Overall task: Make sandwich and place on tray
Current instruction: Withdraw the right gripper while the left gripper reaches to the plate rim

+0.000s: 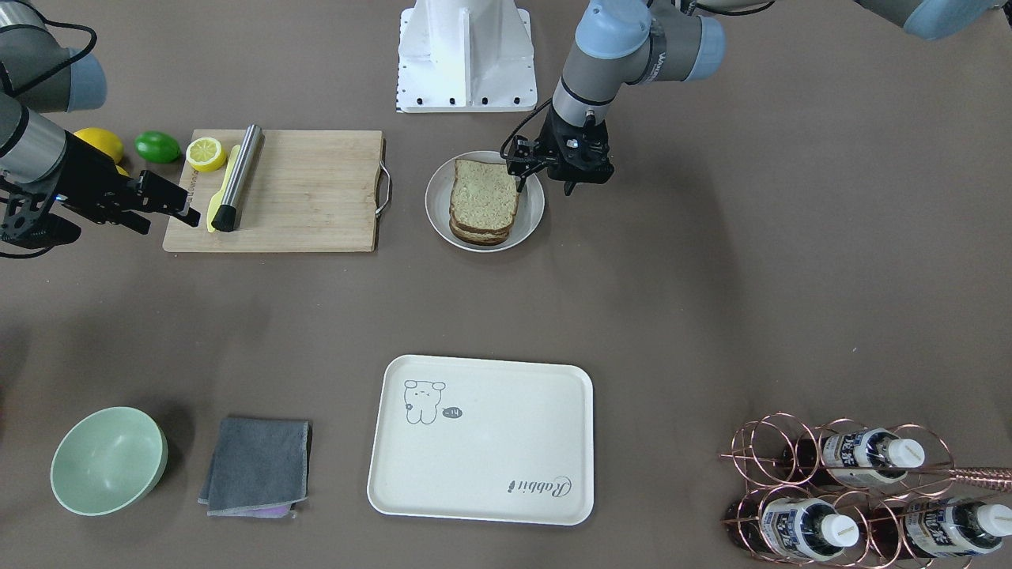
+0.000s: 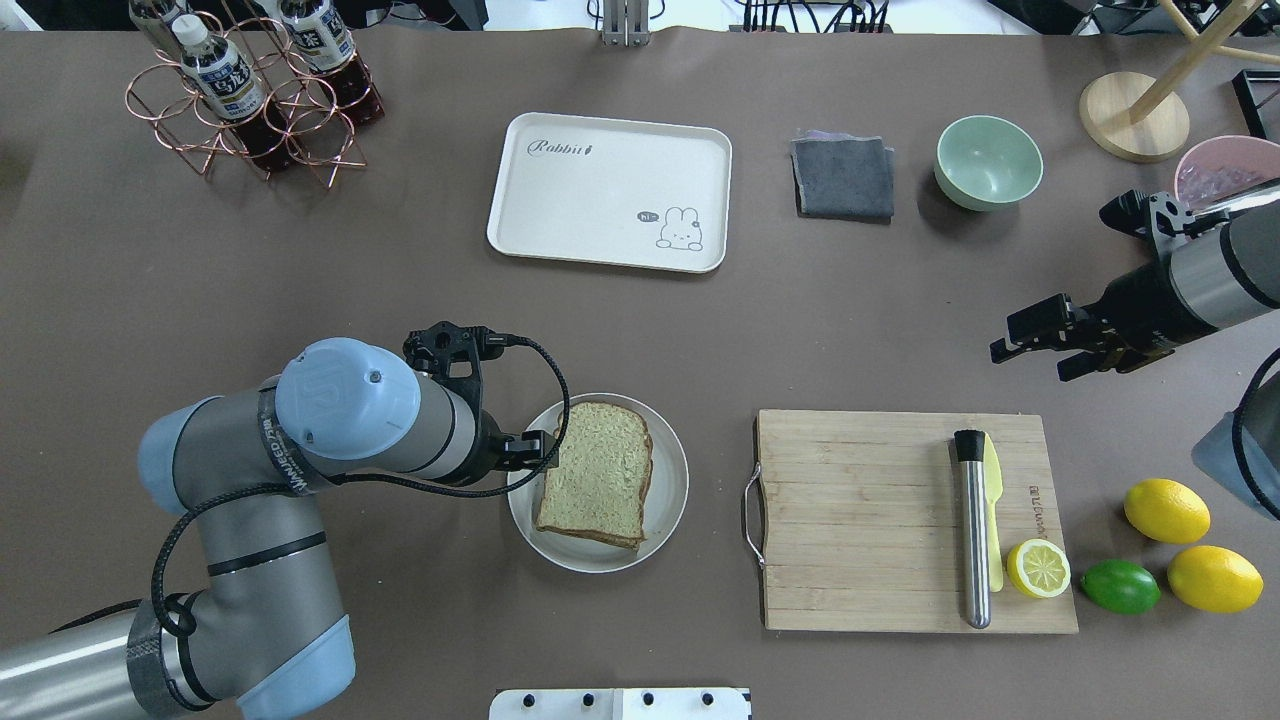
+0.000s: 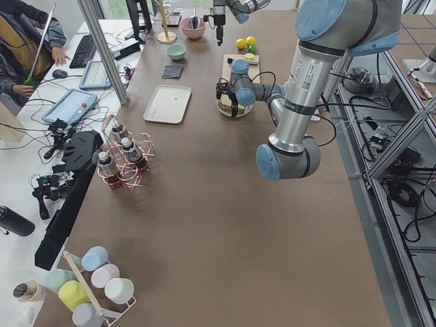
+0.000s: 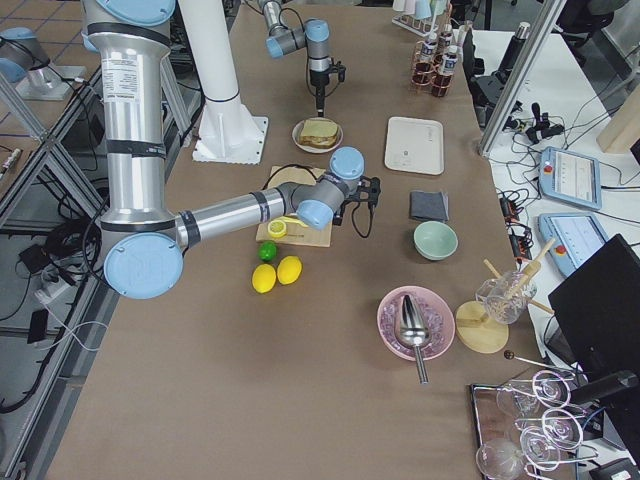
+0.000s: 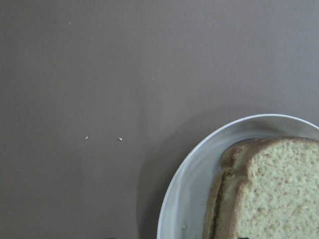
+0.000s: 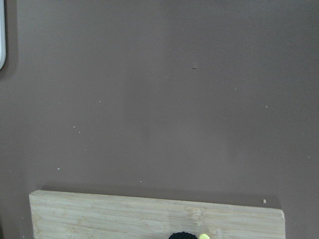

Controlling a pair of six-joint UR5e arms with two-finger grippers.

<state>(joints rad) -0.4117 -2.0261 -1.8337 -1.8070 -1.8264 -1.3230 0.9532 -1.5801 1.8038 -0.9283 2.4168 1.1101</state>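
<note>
The sandwich (image 1: pixel 484 197), two speckled tan bread slices stacked, lies on a round grey-white plate (image 1: pixel 531 221); the egg does not show. It also shows in the overhead view (image 2: pixel 597 480) and the left wrist view (image 5: pixel 269 189). My left gripper (image 1: pixel 544 187) hangs open at the plate's rim on my left side, with one finger by the sandwich's edge and the other outside the plate. My right gripper (image 1: pixel 178 217) is open and empty, held above the table beside the cutting board. The cream-white tray (image 1: pixel 490 458) lies empty across the table, also seen from overhead (image 2: pixel 600 200).
A wooden cutting board (image 1: pixel 316 190) holds a steel rod (image 1: pixel 237 178), a yellow knife and a lemon half (image 1: pixel 206 153). A lime (image 1: pixel 157 147) and lemons lie beside it. A green bowl (image 1: pixel 108 460), a grey cloth (image 1: pixel 257 466) and a copper bottle rack (image 1: pixel 854 490) flank the tray.
</note>
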